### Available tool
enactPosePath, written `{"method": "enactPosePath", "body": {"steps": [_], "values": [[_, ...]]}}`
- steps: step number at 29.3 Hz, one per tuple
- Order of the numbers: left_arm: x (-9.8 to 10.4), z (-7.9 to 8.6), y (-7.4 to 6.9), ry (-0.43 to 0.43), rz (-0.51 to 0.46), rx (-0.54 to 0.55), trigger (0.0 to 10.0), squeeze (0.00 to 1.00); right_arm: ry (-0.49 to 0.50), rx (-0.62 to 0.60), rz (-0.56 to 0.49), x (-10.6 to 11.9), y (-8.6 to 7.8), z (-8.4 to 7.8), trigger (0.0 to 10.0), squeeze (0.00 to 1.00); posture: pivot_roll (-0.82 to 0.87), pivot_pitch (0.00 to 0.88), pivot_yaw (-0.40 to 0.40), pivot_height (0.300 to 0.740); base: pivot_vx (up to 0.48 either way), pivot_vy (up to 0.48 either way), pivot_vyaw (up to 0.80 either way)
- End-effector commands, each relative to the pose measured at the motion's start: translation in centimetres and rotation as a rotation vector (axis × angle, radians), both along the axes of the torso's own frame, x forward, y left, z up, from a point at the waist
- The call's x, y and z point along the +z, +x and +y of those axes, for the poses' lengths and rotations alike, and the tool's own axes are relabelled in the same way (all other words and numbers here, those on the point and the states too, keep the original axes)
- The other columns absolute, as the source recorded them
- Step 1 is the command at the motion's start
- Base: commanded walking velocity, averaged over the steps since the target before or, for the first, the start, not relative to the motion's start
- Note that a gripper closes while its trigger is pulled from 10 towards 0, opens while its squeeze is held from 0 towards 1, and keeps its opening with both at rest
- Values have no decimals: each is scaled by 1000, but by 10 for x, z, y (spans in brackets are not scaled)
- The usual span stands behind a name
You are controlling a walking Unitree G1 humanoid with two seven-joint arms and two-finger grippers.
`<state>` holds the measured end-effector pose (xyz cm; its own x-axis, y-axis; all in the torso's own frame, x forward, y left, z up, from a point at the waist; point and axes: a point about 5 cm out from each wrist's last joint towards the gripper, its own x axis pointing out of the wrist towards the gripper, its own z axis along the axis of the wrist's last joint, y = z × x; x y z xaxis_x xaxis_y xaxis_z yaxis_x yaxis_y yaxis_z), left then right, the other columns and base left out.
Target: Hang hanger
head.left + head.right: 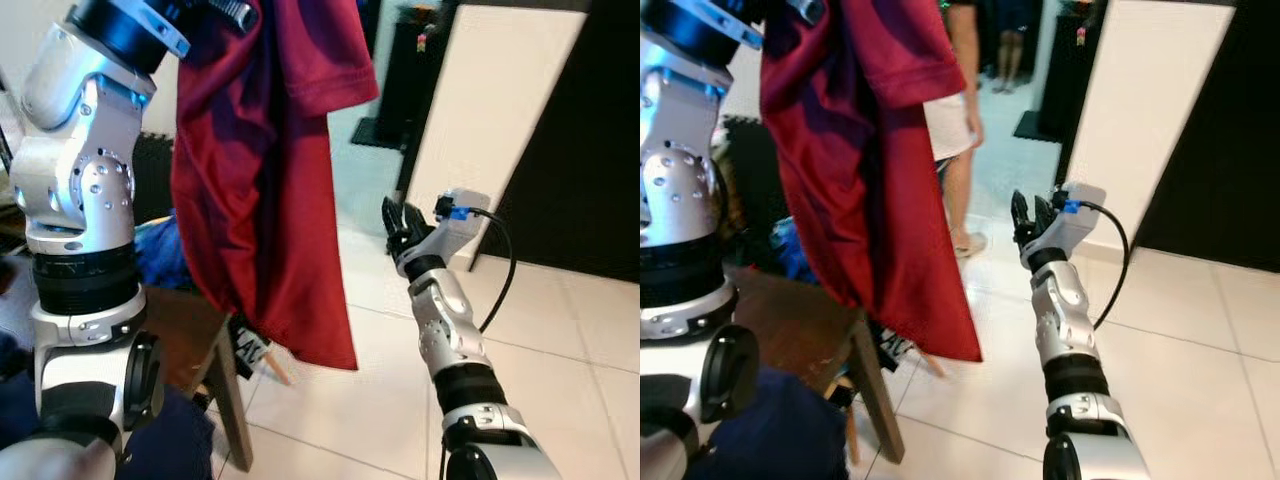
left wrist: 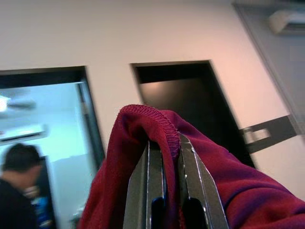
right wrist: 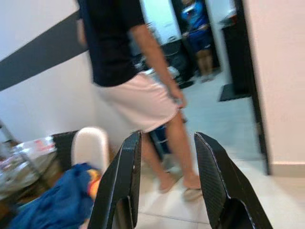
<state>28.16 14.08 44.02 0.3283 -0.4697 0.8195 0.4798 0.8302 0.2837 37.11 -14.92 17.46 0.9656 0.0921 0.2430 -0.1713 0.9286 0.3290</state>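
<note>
A dark red shirt [image 1: 260, 200] hangs from my raised left arm, down past the corner of a wooden table. In the left wrist view my left gripper [image 2: 164, 145] is shut on a hemmed fold of the red shirt [image 2: 143, 119]. The fabric covers whatever lies under it, and I see no hanger. My right gripper [image 1: 402, 222] is held out in mid-air to the right of the shirt, apart from it. Its fingers [image 3: 119, 181] stand open with nothing between them.
A person in a black top and white shorts [image 1: 952, 110] stands behind the shirt. A wooden table [image 1: 190, 330] and blue cloth [image 1: 160, 250] sit low on the left. A white wall stands at the right. Tiled floor [image 1: 560, 340] lies ahead.
</note>
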Motion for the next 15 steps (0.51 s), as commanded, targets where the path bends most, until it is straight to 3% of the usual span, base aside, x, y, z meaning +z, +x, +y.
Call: {"method": "enactPosePath", "body": {"steps": [1, 15], "values": [[2, 1, -3, -7, -23, -3, 0, 0, 1, 9, 2, 0, 0, 4, 10000, 0, 95, 0, -26, 740, 0, 0, -800], [-9, -4, 8, 6, 33, 20, 0, 0, -10, 4, 9, -4, -3, 3, 10000, 0, 84, 0, -9, 740, 0, 0, -800]]}}
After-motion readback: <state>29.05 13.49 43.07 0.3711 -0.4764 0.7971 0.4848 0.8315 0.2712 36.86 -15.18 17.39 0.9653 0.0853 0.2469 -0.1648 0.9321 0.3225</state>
